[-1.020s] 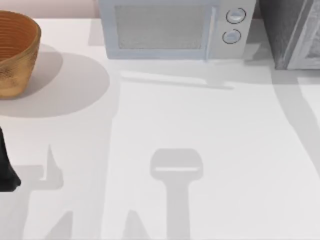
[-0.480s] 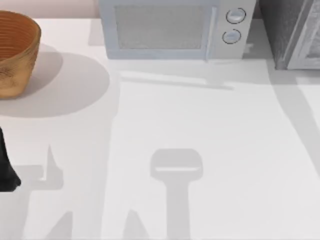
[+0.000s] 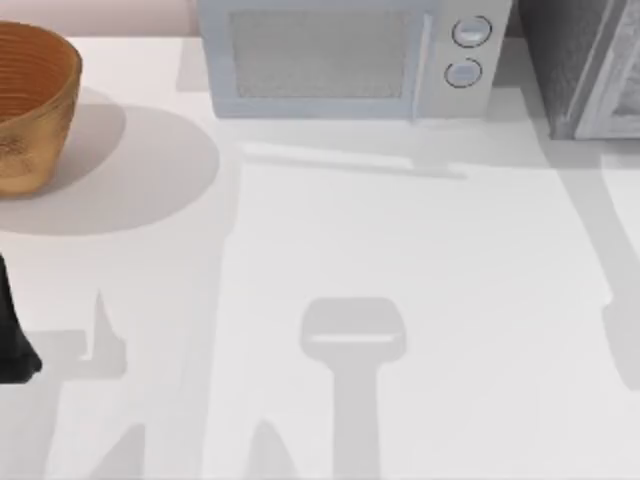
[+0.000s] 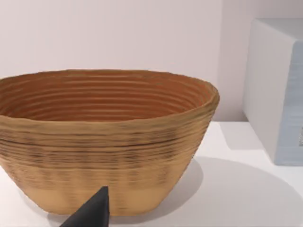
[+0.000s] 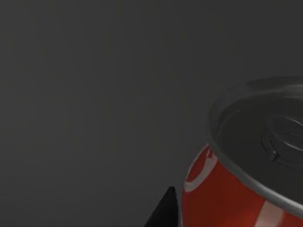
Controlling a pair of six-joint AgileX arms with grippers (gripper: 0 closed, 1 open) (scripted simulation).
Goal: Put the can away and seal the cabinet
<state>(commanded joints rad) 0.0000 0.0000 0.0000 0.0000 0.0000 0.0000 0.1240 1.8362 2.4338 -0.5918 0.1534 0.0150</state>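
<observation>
can: the can (image 5: 236, 189) sits close against a dark claw fingertip (image 5: 166, 210), plain dark grey behind it
right claw: grip cannot be told
left arm: parked at the counter's (image 3: 400, 250) left edge

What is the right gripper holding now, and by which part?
Cannot be told. The can sits close beside a right fingertip against a dark surface, but no grip shows.

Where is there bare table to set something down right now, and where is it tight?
The widest free patch is the white table in front of the microwave, running from the basket across to the right edge. The back row is crowded: basket, microwave and cabinet stand along it, with a narrow gap between microwave and cabinet. The left arm sits parked at the left edge.
</observation>
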